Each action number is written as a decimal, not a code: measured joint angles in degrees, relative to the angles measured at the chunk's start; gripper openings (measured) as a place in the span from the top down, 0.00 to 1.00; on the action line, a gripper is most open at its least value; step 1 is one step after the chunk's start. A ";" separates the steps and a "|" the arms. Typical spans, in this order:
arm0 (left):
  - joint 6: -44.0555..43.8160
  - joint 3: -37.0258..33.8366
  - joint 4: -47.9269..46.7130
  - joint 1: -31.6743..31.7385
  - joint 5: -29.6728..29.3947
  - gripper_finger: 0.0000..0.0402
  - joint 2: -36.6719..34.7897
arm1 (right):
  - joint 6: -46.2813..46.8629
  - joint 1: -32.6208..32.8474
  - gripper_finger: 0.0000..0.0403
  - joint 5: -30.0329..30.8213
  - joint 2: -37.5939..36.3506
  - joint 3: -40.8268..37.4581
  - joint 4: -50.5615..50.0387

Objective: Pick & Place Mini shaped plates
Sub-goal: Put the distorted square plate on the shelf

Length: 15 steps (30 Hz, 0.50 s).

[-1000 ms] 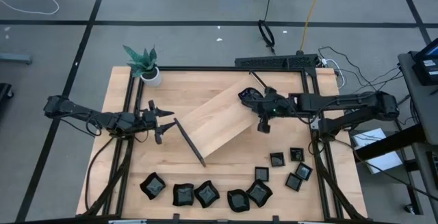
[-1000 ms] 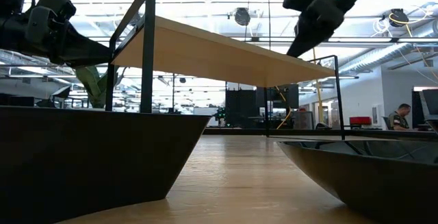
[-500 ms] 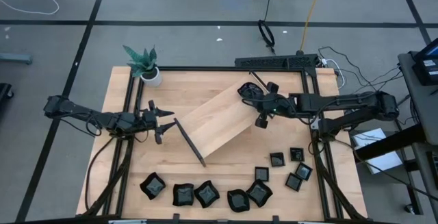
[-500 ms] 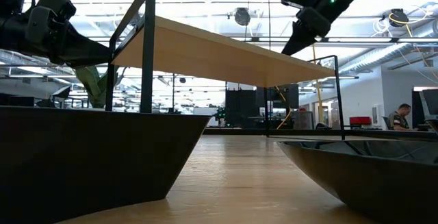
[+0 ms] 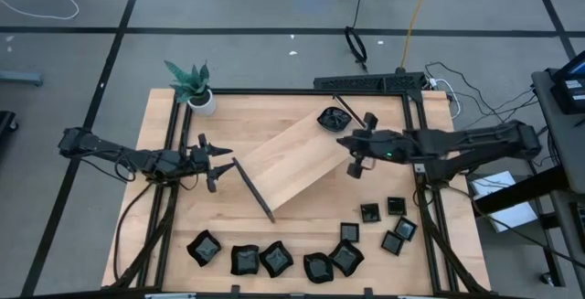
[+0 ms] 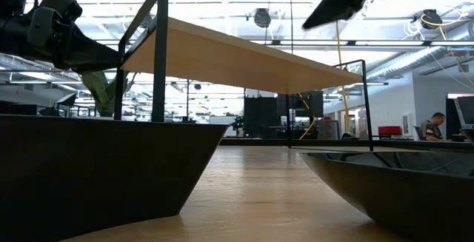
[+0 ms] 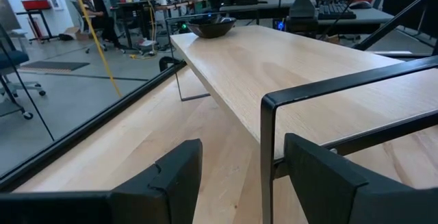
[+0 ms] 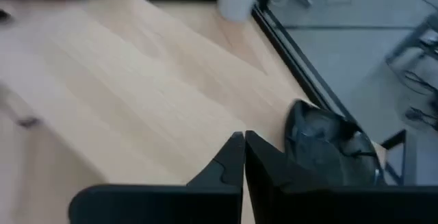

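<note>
Near the pale wooden tray's (image 5: 288, 164) far corner sits one glossy black dish (image 5: 329, 118); right gripper (image 5: 355, 168) closed empty, left gripper (image 5: 222, 164) open, the black end rail (image 7: 268, 148) partly cut off between its fingers.

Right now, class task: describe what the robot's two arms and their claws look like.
Both arms are slim, dark and jointed, built of black segments. The left claw has two broad, flat, matte black fingers with angular edges. The right claw has the same black fingers, and a small green light glows on that arm. Black cables run along the right arm.
</note>
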 joint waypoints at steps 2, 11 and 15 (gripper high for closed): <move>0.00 0.00 0.00 0.00 0.00 0.48 0.02 | 1.94 2.53 1.00 0.00 -2.02 0.00 0.07; 0.00 0.00 0.00 0.00 0.00 0.48 0.00 | 2.30 12.08 1.00 0.15 -7.07 -0.58 -0.30; 0.00 0.00 0.00 0.00 0.00 0.48 0.00 | 1.18 15.95 1.00 0.00 -8.91 -5.65 1.14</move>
